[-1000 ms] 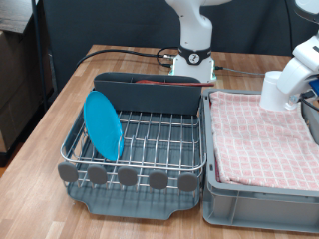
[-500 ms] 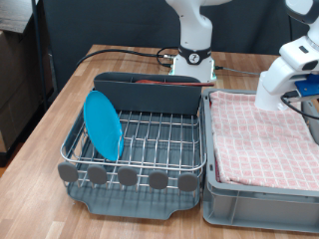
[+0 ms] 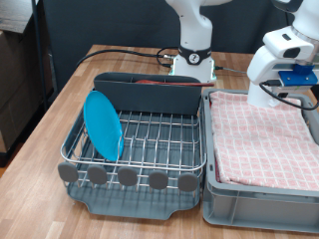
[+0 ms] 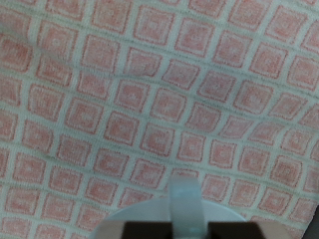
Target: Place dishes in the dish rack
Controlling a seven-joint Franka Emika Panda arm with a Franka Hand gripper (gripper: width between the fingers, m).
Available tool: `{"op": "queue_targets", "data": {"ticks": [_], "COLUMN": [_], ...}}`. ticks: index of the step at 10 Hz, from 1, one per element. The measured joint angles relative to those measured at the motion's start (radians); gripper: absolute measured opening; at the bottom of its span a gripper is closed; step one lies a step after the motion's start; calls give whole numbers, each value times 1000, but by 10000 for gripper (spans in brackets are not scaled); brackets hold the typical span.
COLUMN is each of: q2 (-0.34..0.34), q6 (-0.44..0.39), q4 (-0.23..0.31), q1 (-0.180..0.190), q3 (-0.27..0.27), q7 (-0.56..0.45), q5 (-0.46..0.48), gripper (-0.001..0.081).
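The dish rack [image 3: 140, 149] stands on the wooden table in the left half of the exterior view. The light-blue plate [image 3: 102, 124] stands upright in its wire grid at the left. The reddish-brown spoon [image 3: 159, 84] lies along the top of the grey cutlery caddy [image 3: 150, 95] at the rack's back. My gripper [image 3: 265, 76] is shut on the white mug [image 3: 261, 93]. It holds the mug in the air above the back of the cloth-lined bin. In the wrist view the mug [image 4: 184, 211] shows at the edge, over the pink checks.
The grey bin [image 3: 257, 207] with a pink checked cloth [image 3: 261, 139] stands directly right of the rack. The robot's white base [image 3: 194, 62] is behind the caddy. A black cable [image 3: 110, 52] runs across the table at the back left.
The gripper with the mug has moved left and slightly up, from the bin's far right edge towards the rack. The plate and the spoon have not moved.
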Motion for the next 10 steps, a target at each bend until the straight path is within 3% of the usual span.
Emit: {"op": "queue_targets", "data": {"ticks": [5,10], "q2": [1,1], "q6": [39,83], "q4": [19,96], "q1": [-14,-63], "q3": [-51,-154], "q7": [-12,-22], "q5": [-37,-83], "gripper": [69,69]}}
